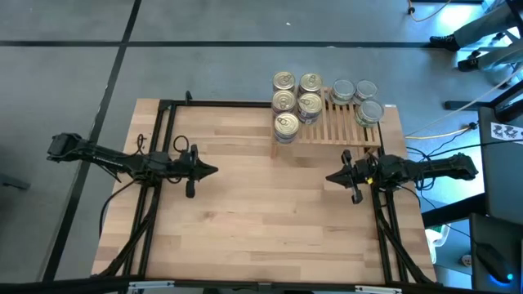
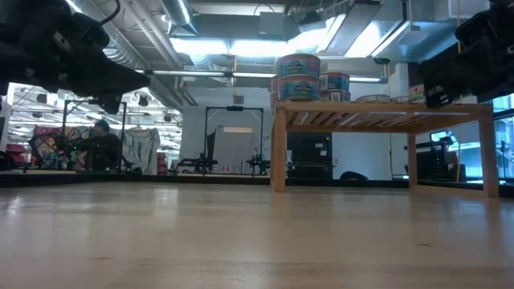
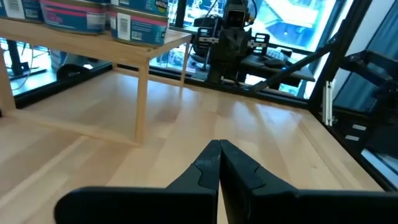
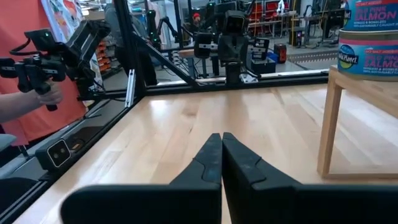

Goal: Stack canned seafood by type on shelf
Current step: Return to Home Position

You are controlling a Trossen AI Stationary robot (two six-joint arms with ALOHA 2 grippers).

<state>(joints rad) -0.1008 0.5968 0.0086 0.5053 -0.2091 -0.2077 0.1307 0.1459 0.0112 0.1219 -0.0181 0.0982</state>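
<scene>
1. the shelf (image 1: pixel 331 129) stands at the far edge of the table (image 1: pixel 245 237), on the right arm's side. its long axis runs across the table, from left to right.
2. the cans sit on it in two groups. gold-top cans (image 1: pixel 310 104) crowd the end nearer the table's middle, and silver-top cans (image 1: pixel 365 90) hold the far outer corner. the slats in front of the silver group are bare.
3. the low view shows the gold group stacked at least two high.
4. no can shows on the table, so i judge the sorting done or all but done.
5. the left gripper (image 1: pixel 214 171) hangs over the table's left-middle, well apart from the shelf. its wrist view shows the fingers pressed together with nothing between them.
6. the right gripper (image 1: pixel 328 176) hangs near the shelf's front edge, its fingers likewise pinched together and empty.
7. the grippers point at each other along the shelf's long axis, and neither aims at the cans.
8. the right arm is much the nearer, with the shelf just beyond it toward the far edge. any last fix to a stack would likely fall to that arm.
9. my one worry is that a swing of the right arm toward the far edge could nudge the shelf.
10. a person's hand (image 4: pixel 51 93) holds a device beyond the table's near edge, clear of both arms.
</scene>
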